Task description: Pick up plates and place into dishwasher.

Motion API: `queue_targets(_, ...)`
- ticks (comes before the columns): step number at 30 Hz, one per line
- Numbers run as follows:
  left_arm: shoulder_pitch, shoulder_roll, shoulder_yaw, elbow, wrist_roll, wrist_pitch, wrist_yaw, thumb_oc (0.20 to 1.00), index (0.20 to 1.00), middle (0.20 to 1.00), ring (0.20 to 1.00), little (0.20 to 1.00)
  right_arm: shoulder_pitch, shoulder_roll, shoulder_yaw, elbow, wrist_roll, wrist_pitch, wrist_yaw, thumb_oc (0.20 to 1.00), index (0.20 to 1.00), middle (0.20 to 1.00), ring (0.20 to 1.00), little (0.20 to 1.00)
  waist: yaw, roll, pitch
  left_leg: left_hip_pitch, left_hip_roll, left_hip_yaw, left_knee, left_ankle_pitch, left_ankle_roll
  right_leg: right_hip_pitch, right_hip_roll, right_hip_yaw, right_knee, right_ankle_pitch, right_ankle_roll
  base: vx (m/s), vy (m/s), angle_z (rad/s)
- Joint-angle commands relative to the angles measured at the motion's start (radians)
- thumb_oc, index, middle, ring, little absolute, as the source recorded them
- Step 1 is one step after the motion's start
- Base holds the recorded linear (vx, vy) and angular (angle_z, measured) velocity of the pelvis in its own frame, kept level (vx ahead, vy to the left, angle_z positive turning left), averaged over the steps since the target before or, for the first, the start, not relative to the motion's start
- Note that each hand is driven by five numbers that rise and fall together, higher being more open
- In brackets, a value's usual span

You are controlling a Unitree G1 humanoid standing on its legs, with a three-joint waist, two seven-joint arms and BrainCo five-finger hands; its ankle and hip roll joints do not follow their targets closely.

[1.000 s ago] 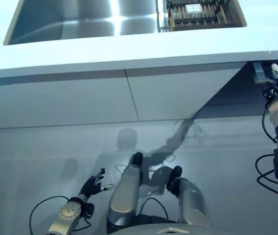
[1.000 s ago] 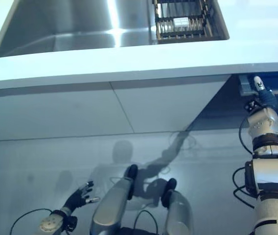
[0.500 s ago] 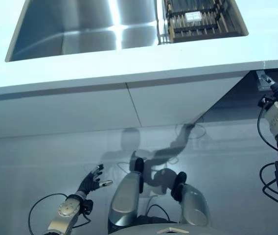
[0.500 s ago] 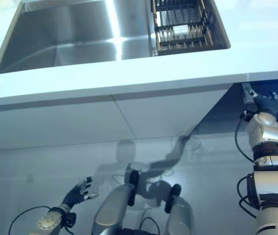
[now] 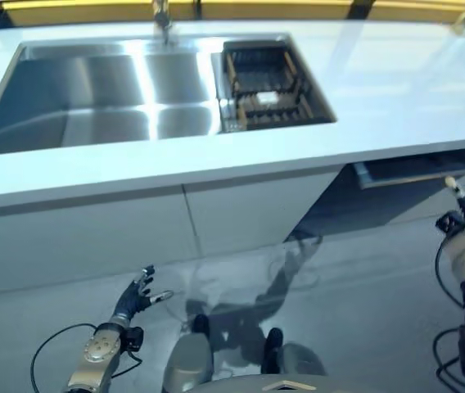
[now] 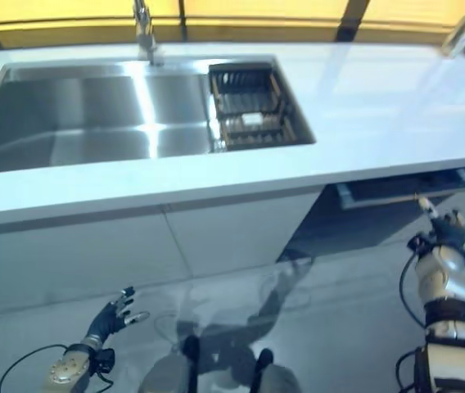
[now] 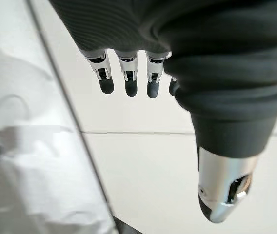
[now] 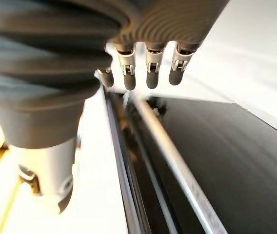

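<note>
Right hand (image 6: 445,233) is seen raised at the right of the scene, just below the front edge of the white tabletop (image 5: 396,98), close to the slightly opened top of the dishwasher door (image 6: 396,190). In the right wrist view its fingers (image 8: 150,73) are extended in a row and hold nothing, the tips lying just over the dark gap and the metal rail (image 8: 177,170) along the door's upper edge; contact with the door cannot be confirmed. The thumb (image 8: 50,170) stands apart from the fingers.

Left hand (image 5: 138,295) is observed low on the left, over the pale floor (image 5: 339,311) and in front of the white cabinet fronts (image 5: 93,237). Its fingers (image 7: 126,80) are straight and spread — nothing is held — and the thumb (image 7: 224,190) is set apart from them.

A stainless steel sink (image 5: 77,98) is recessed in the tabletop, with a tap (image 6: 142,33) at its far rim. At the right end of the sink a dark dish rack (image 5: 265,86) is seated; no plates appear to stand in its slots — a pale item is noted among the bars. Both hands are well apart from the rack.
</note>
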Motion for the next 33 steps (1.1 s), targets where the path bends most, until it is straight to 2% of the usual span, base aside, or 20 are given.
queue_targets(1, 0.043, 0.007, 0.023, -0.103, -0.038, -0.07, -0.01, 1.0, 1.0, 1.0, 1.0, 1.0, 0.055, 0.012, -0.028, -0.006, 0.133, -0.099, 0.098, 1.0, 1.0, 1.0, 1.0, 1.0, 0.002, 0.039, -0.059, -0.021, 0.014, 0.021, 0.066, -0.115, 0.026, -0.027, -0.044, 0.025, -0.027, 0.047, 0.068, 0.02, -0.004, -0.14)
queue_targets(6, 0.036, 0.016, 0.037, -0.154, -0.078, -0.081, -0.031, 1.0, 1.0, 1.0, 1.0, 1.0, 0.139, 0.053, -0.063, 0.064, 0.11, -0.121, 0.127, 1.0, 1.0, 1.0, 1.0, 1.0, -0.004, 0.039, -0.09, -0.005, 0.009, 0.029, 0.031, -0.106, 0.021, -0.016, -0.039, 0.012, -0.068, 0.066, 0.075, 0.01, 0.005, -0.08)
queue_targets(8, 0.041, 0.013, 0.049, -0.179, -0.103, -0.089, -0.041, 1.0, 1.0, 1.0, 1.0, 1.0, 0.168, 0.071, -0.066, 0.061, 0.104, -0.15, 0.151, 1.0, 1.0, 1.0, 1.0, 1.0, -0.007, 0.038, -0.098, 0.0, 0.009, 0.03, 0.021, -0.103, 0.02, -0.015, -0.035, 0.01, -0.077, 0.07, 0.075, 0.0, 0.006, -0.06)
queue_targets(12, 0.061, -0.018, 0.089, -0.232, -0.147, -0.101, -0.043, 1.0, 1.0, 1.0, 1.0, 1.0, 0.264, 0.167, -0.004, -0.14, 0.031, -0.251, 0.18, 1.0, 1.0, 1.0, 1.0, 1.0, -0.03, 0.036, -0.108, 0.008, 0.007, 0.037, 0.017, -0.103, 0.02, -0.015, -0.032, 0.016, -0.076, 0.065, 0.07, -0.01, 0.018, -0.02)
queue_targets(16, 0.071, -0.056, 0.129, -0.277, -0.179, -0.104, -0.04, 1.0, 1.0, 1.0, 1.0, 1.0, 0.35, 0.257, 0.066, -0.275, -0.055, -0.289, 0.205, 1.0, 1.0, 1.0, 1.0, 1.0, -0.05, 0.032, -0.121, 0.016, 0.005, 0.043, 0.018, -0.108, 0.02, -0.013, -0.031, 0.019, -0.077, 0.059, 0.067, -0.01, 0.018, -0.01)
queue_targets(22, 0.096, -0.09, 0.132, -0.355, -0.171, -0.104, 0.002, 1.0, 1.0, 1.0, 1.0, 1.0, 0.436, 0.351, 0.19, -0.361, -0.144, -0.269, 0.233, 1.0, 1.0, 1.0, 1.0, 1.0, -0.056, 0.026, -0.139, 0.027, 0.001, 0.033, 0.012, -0.107, 0.018, -0.005, -0.026, 0.014, -0.082, 0.056, 0.066, 0.0, 0.002, -0.01)
queue_targets(30, 0.115, -0.099, 0.108, -0.377, -0.162, -0.118, 0.039, 1.0, 1.0, 1.0, 1.0, 1.0, 0.483, 0.392, 0.288, -0.409, -0.124, -0.24, 0.271, 1.0, 1.0, 1.0, 1.0, 1.0, -0.061, 0.026, -0.15, 0.03, -0.003, 0.029, 0.003, -0.105, 0.017, -0.01, -0.021, 0.01, -0.084, 0.053, 0.067, 0.0, 0.0, 0.0)
queue_targets(33, 0.114, -0.097, 0.1, -0.381, -0.165, -0.113, 0.05, 1.0, 1.0, 1.0, 1.0, 1.0, 0.484, 0.391, 0.321, -0.41, -0.157, -0.249, 0.269, 1.0, 1.0, 1.0, 1.0, 1.0, -0.061, 0.028, -0.153, 0.033, -0.003, 0.028, 0.0, -0.105, 0.017, -0.011, -0.021, 0.01, -0.084, 0.052, 0.067, 0.0, 0.0, 0.0)
